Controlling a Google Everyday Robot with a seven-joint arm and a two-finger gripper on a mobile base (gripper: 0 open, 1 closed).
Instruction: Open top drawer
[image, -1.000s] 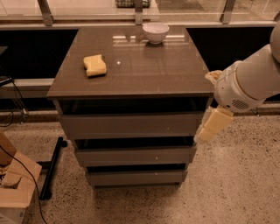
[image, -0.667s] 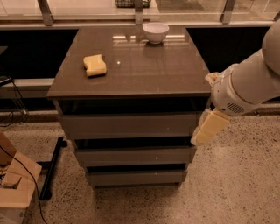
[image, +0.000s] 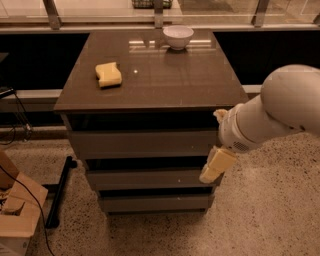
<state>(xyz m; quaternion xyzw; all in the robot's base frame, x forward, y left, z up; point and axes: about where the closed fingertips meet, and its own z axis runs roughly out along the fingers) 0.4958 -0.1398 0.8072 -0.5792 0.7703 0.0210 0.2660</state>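
The top drawer (image: 142, 144) is the widest grey-brown front panel, just under the cabinet top, and its front looks flush with the cabinet. Two narrower drawers (image: 150, 179) sit below it. My gripper (image: 214, 166) is at the end of the white arm (image: 270, 117), at the right end of the cabinet front. Its cream tip hangs in front of the right edge of the middle drawer, just below the top drawer's lower right corner. I cannot tell whether it touches a panel.
On the cabinet top (image: 165, 80) lie a yellow sponge (image: 108, 74) at the left and a white bowl (image: 178, 36) at the back. A cardboard box (image: 17, 210) and a black bar (image: 59, 192) are on the floor at the left. Speckled floor lies to the right.
My gripper has moved left and down, from beside the top drawer's right end to the front of the middle drawer's right edge. The drawers have not moved.
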